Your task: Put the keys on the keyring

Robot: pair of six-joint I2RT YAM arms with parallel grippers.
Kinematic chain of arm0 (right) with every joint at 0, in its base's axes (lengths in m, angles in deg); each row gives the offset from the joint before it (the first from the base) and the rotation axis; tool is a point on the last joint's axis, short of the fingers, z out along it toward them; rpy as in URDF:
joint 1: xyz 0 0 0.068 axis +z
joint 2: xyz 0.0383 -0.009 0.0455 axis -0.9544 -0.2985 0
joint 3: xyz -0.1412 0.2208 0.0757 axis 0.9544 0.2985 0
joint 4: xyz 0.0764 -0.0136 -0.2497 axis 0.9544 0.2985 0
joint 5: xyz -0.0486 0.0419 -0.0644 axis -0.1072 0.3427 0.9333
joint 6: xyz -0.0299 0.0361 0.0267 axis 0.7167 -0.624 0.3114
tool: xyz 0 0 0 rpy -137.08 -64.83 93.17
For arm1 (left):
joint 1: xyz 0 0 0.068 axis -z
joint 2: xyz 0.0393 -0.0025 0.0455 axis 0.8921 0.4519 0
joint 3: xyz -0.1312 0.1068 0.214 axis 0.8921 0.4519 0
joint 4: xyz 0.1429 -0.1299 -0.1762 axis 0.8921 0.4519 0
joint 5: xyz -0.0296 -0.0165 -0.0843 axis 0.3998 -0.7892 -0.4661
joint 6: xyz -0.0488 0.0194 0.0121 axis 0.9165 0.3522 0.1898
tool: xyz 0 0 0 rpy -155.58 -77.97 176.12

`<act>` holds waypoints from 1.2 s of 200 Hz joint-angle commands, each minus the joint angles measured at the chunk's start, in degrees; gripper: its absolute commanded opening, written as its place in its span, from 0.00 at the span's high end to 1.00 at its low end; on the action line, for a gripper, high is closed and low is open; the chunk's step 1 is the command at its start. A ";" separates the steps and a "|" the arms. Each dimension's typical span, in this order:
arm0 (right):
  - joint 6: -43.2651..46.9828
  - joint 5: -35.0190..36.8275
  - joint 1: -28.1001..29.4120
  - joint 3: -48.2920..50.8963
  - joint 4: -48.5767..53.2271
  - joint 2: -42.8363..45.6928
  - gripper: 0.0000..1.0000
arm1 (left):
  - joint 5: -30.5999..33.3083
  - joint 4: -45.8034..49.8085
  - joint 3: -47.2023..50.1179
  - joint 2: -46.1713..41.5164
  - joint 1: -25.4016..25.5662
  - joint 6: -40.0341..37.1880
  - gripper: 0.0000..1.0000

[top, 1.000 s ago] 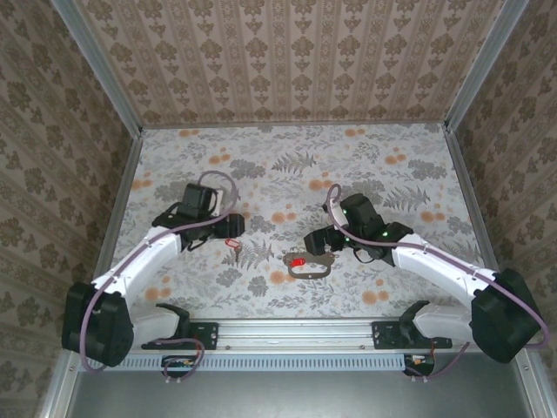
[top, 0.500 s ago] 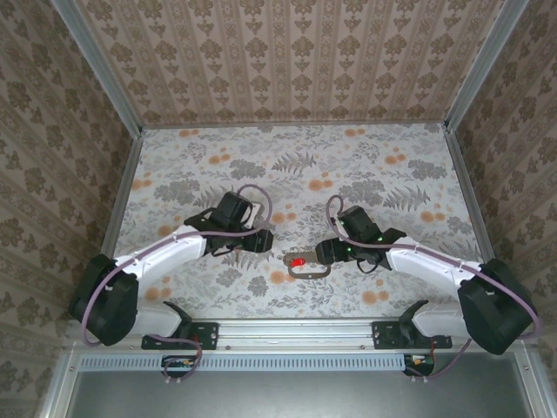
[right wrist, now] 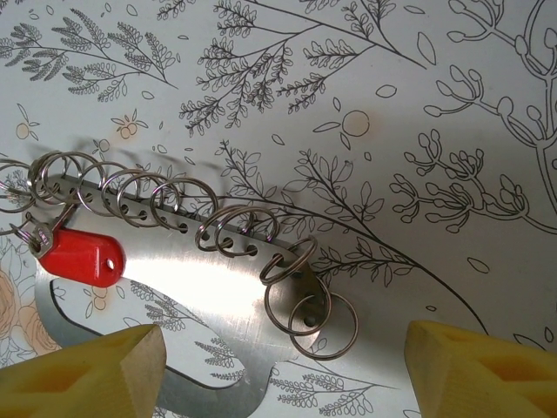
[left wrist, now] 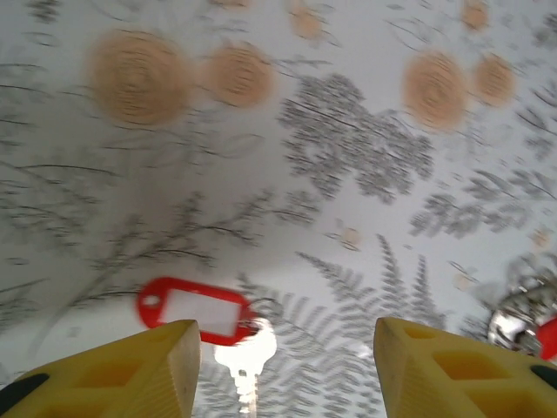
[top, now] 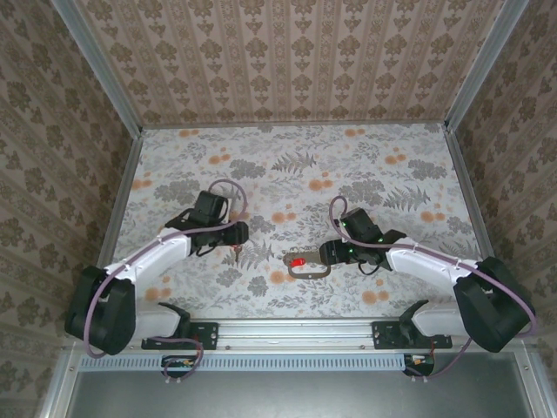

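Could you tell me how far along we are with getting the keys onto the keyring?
Done: one red-tagged key looks hooked on a split ring at the end of the keyring. In hand: the right gripper hovers over the keyring, jaws open; the left gripper hangs open over the second key, loose on the table. Left: pick it up and thread it on.

Your left arm (top: 148,257) and right arm (top: 431,261) each have white link shells set between bulky black joint housings. A mauve cable (top: 228,185) loops along each arm. Small green lights (top: 348,233) glow on the right arm's black wrist. The left fingers (left wrist: 122,370) and right fingers (right wrist: 78,374) are angular yellow plastic, and the left pair have moulded recesses.
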 commanded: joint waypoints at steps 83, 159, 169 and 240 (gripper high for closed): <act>1.94 2.41 -1.07 -1.78 2.56 6.89 0.20 | 11.07 3.11 -1.94 8.58 5.00 3.85 0.56; 3.43 2.07 -3.54 -2.23 4.17 10.66 0.19 | 13.15 2.20 0.82 7.44 9.24 10.32 0.54; 3.49 1.96 -3.77 -2.23 4.37 10.95 0.19 | 13.60 2.10 1.35 7.08 9.25 10.74 0.52; 3.52 1.34 -4.76 -2.30 4.48 11.93 0.19 | 10.29 -4.02 3.46 9.92 9.55 12.61 0.47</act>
